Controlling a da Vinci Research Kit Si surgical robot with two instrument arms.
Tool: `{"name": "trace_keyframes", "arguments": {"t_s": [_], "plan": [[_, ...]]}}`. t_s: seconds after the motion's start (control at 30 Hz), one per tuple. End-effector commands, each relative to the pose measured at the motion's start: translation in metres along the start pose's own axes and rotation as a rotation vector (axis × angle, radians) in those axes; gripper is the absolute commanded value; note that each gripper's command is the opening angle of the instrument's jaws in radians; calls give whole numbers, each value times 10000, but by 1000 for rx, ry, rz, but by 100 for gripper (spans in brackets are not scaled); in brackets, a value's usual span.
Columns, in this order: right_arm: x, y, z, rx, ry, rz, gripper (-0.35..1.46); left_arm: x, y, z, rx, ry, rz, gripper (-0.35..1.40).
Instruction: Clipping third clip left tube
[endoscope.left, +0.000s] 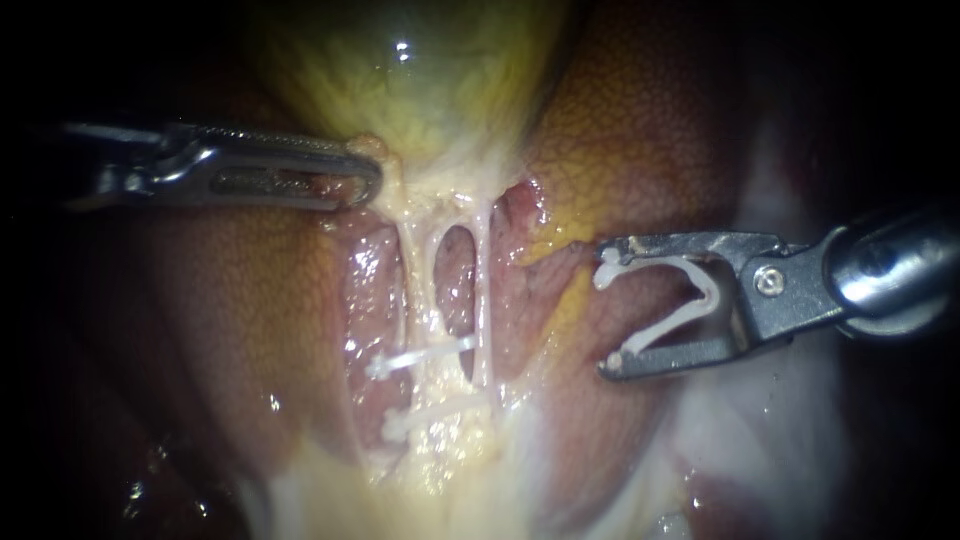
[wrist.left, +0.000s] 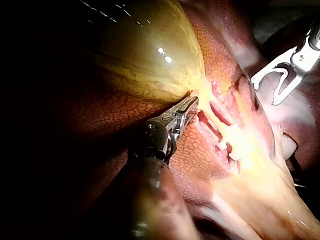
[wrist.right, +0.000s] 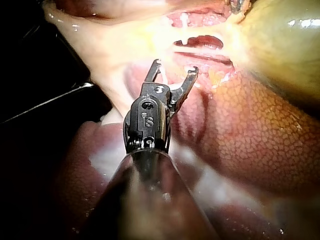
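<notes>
Two pale tubes run down from the gallbladder: the left tube and the right tube. Two white clips sit across the lower left tube. My left instrument is shut on the yellow tissue at the gallbladder's neck, above the tubes. My right instrument stands off to the right of the tubes. Its jaws are wide apart and hold an open white clip between them. In the right wrist view, the right instrument points at the tubes without touching them.
Reddish-brown liver surrounds the tubes on both sides. Pale yellow fatty tissue spreads below the clips. A dark window opens between the two tubes.
</notes>
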Motion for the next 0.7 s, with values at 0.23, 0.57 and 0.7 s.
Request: {"name": "trace_keyframes", "arguments": {"t_s": [0.23, 0.57, 0.7], "plan": [[0, 0, 0, 0, 0, 0, 50, -4, 0, -5, 3, 1, -2, -35], [0, 0, 0, 0, 0, 0, 50, -42, -5, -49, 4, -20, -25, -35], [0, 1, 0, -3, -4, 0, 50, -58, -4, -68, -10, -36, -30, -35]]}}
